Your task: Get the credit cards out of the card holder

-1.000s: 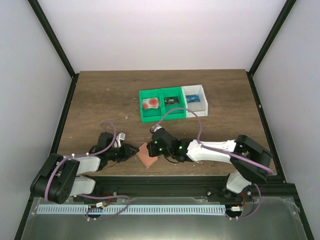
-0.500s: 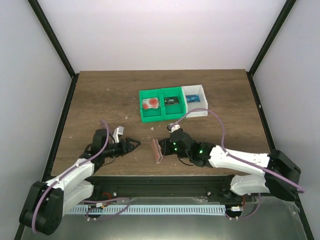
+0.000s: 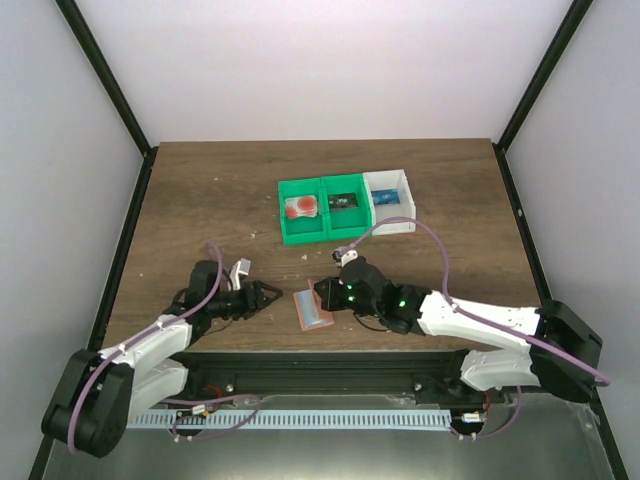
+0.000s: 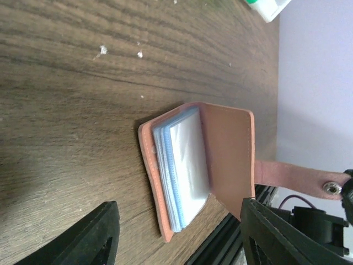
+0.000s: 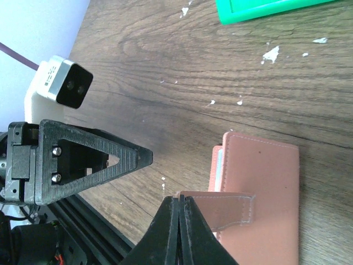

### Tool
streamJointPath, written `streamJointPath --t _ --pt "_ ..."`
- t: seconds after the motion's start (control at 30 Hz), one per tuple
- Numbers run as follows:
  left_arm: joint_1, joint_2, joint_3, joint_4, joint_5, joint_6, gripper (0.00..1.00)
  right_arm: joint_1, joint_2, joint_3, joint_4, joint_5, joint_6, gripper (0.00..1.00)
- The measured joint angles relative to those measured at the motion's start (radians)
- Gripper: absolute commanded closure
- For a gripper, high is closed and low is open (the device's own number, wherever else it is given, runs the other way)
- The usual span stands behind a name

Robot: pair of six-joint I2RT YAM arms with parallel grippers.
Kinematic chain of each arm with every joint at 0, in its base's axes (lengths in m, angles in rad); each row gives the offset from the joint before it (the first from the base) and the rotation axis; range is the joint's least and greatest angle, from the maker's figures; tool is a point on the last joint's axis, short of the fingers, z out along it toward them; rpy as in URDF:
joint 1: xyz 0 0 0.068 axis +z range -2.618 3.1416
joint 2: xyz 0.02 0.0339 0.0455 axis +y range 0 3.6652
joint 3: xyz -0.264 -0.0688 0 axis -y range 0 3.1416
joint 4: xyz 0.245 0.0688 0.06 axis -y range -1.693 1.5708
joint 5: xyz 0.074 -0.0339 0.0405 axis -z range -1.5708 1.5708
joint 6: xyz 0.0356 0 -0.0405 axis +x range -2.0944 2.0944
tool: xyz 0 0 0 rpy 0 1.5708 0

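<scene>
Right gripper is closed and pinches the tab of the card holder; the salmon-pink cover stands lifted on that side. Left gripper has its fingers spread apart and holds nothing. It points at the holder from the left, near it but not touching. The card holder lies half open on the wooden table, close to the front edge, between the two grippers. Inside it the blue-grey pocket sleeves are visible; whether cards are in them I cannot tell. One credit card, pale with a red blot, lies in the left compartment of the green bin farther back. A white bin stands directly at its right side.
</scene>
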State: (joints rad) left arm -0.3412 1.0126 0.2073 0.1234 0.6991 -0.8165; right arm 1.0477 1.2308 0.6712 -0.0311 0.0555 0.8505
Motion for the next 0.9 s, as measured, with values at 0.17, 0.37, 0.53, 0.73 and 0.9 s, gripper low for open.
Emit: streamJointPath --t 0.17,0.37,0.53,0.73,0.9 --pt "-0.01 0.041 0.0 0.014 0.005 -0.002 0.47 -0.006 -0.032 0.0 -0.049 0.045 -0.004 1.0" --pt "-0.038 0.06 0.0 0.046 0.005 -0.014 0.5 -0.014 -0.089 -0.025 -0.134 0.127 -0.002 1.0" --pt "-0.071 0.093 0.0 0.073 0.002 -0.021 0.5 -0.053 -0.125 -0.086 -0.221 0.181 0.012 1.0" --pt "-0.095 0.141 0.0 0.114 -0.006 -0.04 0.5 -0.094 -0.169 -0.139 -0.284 0.21 0.05 1.0" --pt "-0.11 0.167 0.0 0.145 -0.018 -0.052 0.48 -0.099 -0.171 -0.161 -0.298 0.219 0.084 1.0"
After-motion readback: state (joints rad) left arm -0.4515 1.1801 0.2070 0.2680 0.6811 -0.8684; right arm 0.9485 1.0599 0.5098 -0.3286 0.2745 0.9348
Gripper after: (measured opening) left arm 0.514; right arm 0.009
